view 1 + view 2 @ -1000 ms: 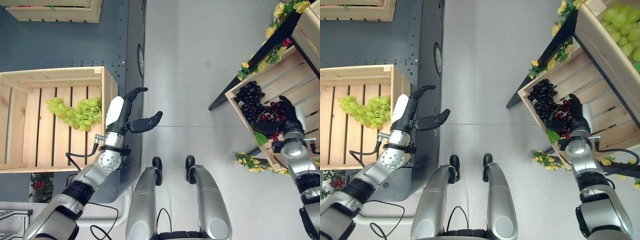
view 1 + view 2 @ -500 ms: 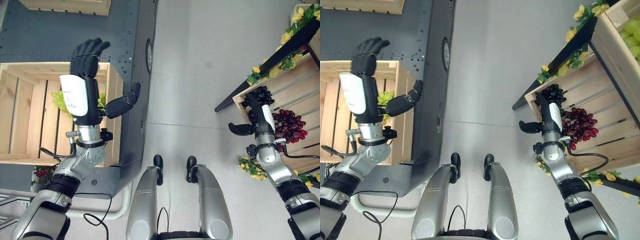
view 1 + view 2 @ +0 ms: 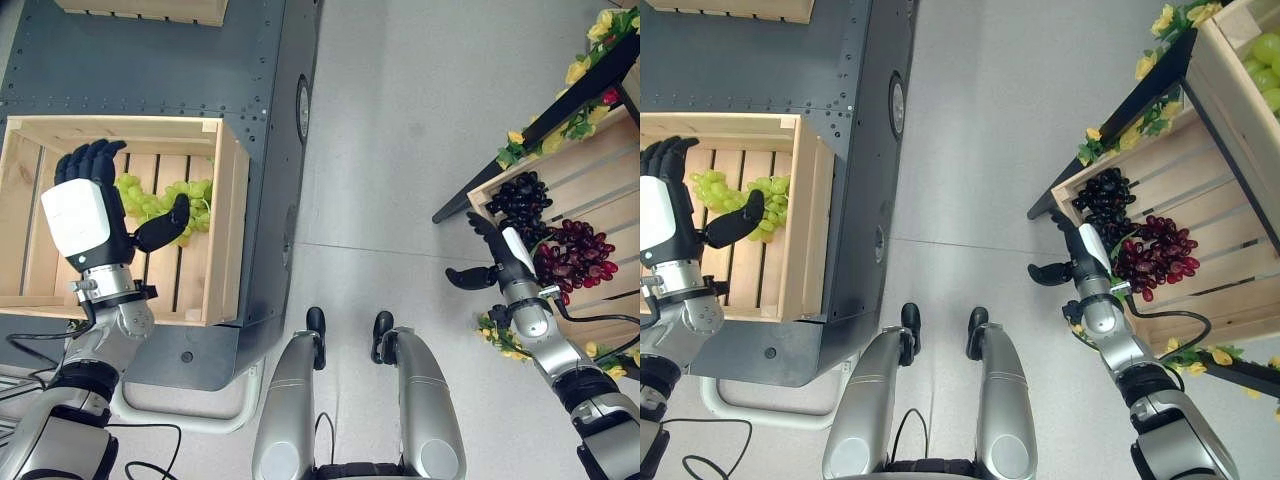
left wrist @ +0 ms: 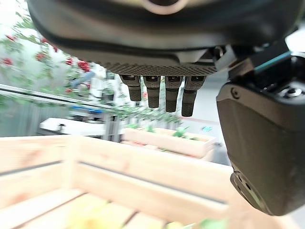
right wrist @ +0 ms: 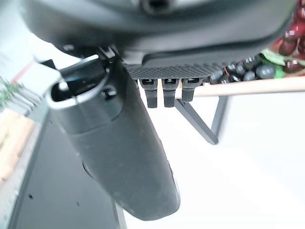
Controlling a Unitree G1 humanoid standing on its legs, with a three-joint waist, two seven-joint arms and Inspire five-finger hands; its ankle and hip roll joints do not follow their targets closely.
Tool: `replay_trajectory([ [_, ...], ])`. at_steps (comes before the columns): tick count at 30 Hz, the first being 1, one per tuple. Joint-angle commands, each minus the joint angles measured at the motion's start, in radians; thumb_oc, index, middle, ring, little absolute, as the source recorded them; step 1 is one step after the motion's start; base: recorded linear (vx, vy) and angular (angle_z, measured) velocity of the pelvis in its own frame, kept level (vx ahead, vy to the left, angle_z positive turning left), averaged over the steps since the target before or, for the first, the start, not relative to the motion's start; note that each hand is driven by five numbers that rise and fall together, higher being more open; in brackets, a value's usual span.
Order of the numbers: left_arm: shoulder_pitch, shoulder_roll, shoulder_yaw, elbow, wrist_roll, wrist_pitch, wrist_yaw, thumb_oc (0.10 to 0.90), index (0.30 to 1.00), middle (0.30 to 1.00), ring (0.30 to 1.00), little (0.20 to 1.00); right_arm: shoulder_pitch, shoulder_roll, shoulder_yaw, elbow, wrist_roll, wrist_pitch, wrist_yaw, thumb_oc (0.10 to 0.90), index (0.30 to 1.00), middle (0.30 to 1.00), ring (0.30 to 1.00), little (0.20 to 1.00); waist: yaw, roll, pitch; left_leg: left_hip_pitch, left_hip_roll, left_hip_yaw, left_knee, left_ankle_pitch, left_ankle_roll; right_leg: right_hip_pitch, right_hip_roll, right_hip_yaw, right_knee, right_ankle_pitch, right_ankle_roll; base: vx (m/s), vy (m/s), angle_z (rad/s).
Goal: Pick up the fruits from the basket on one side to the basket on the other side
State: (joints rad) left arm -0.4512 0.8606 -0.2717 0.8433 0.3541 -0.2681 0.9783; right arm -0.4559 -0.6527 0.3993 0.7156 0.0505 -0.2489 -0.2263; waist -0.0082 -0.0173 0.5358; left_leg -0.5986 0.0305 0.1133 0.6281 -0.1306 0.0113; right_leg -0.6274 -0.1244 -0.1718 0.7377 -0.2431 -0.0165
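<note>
the dark platform (image 3: 150,60) on the robot's left carried a wooden crate (image 3: 228,230), and a second wooden crate (image 3: 590,180) sat tilted on a black stand (image 3: 1110,110) on the robot's right. the left crate held 1 bunch of green grapes (image 3: 190,200) lying on its slats near the right wall. the right crate held 2 bunches side by side: black grapes (image 3: 515,195) toward the upper corner and red grapes (image 3: 580,250) just below them. yellow flowers (image 3: 585,50) trimmed the stand. the left hand (image 3: 85,215) hung over the left crate with its fingers straight and apart, thumb out toward the green grapes, holding nothing. the right hand (image 3: 500,262) was at the near rim of the right crate, fingers straight and thumb spread wide, empty; whether its fingertips touched the black grapes was hard to tell.
</note>
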Motion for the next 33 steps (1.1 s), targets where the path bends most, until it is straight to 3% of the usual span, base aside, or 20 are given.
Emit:
replay_trajectory([
  [1,-0.061,0.041,0.028,-0.018,-0.074,0.023,0.016,0.8,0.9,0.9,0.9,0.9,-0.063,-0.085,-0.02,-0.035,0.051,-0.114,0.021,0.8,0.9,0.9,0.9,0.9,0.008,0.037,-0.016,0.061,-0.037,0.051,0.023,-0.086,-0.001,0.096,0.02,-0.051,-0.091,0.033,-0.005,-0.01,0.035,0.08],
  [6,-0.096,0.042,-0.005,0.032,-0.047,0.063,-0.098,0.8,0.9,0.9,0.9,0.9,-0.093,-0.091,0.015,-0.037,0.049,-0.106,0.06,0.8,0.9,0.9,0.9,0.9,0.006,0.035,-0.016,0.05,-0.033,0.058,0.011,-0.076,-0.002,0.083,0.021,-0.05,-0.103,0.039,-0.005,0.0,0.056,0.01],
  [12,-0.176,0.091,-0.079,0.084,0.035,0.106,-0.124,0.8,0.9,0.9,0.9,0.9,-0.126,-0.124,0.048,-0.036,0.074,-0.104,0.102,0.8,0.9,0.9,0.9,0.9,0.001,0.031,-0.016,0.019,-0.023,0.067,0.012,-0.067,0.0,0.054,0.023,-0.052,-0.109,0.049,-0.004,-0.01,0.053,0.01],
  [17,-0.275,0.14,-0.191,0.13,0.224,0.107,-0.154,0.8,0.9,0.9,0.9,0.9,-0.163,-0.145,0.067,-0.02,0.092,-0.111,0.138,0.8,0.9,0.9,0.9,0.9,0.001,0.026,-0.016,-0.009,-0.018,0.068,0.013,-0.061,0.004,0.027,0.023,-0.06,-0.115,0.063,0.001,-0.01,0.034,0.03],
  [22,-0.376,0.178,-0.336,0.157,0.304,0.108,-0.202,0.8,0.9,0.9,0.9,0.9,-0.192,-0.167,0.09,-0.003,0.111,-0.116,0.151,0.8,0.9,0.9,0.9,0.9,-0.007,0.027,-0.016,-0.025,-0.016,0.07,-0.002,-0.052,0.005,0.005,0.028,-0.054,-0.128,0.076,0.007,-0.01,0.046,0.0],
  [26,-0.428,0.19,-0.42,0.176,0.281,0.142,-0.284,0.8,0.9,0.9,0.9,0.9,-0.212,-0.182,0.096,0.026,0.133,-0.129,0.164,0.8,0.9,0.9,0.9,0.9,-0.008,0.028,-0.016,-0.039,-0.017,0.07,-0.009,-0.05,0.008,-0.009,0.032,-0.052,-0.136,0.082,0.011,-0.01,0.038,0.0],
  [33,-0.47,0.202,-0.461,0.182,0.233,0.218,-0.439,0.8,0.9,0.9,0.9,0.9,-0.22,-0.191,0.102,0.026,0.145,-0.136,0.169,0.8,0.9,0.9,0.9,0.9,-0.008,0.026,-0.016,-0.06,-0.019,0.069,-0.014,-0.046,0.008,-0.029,0.033,-0.052,-0.147,0.092,0.016,0.0,0.01,0.0],
])
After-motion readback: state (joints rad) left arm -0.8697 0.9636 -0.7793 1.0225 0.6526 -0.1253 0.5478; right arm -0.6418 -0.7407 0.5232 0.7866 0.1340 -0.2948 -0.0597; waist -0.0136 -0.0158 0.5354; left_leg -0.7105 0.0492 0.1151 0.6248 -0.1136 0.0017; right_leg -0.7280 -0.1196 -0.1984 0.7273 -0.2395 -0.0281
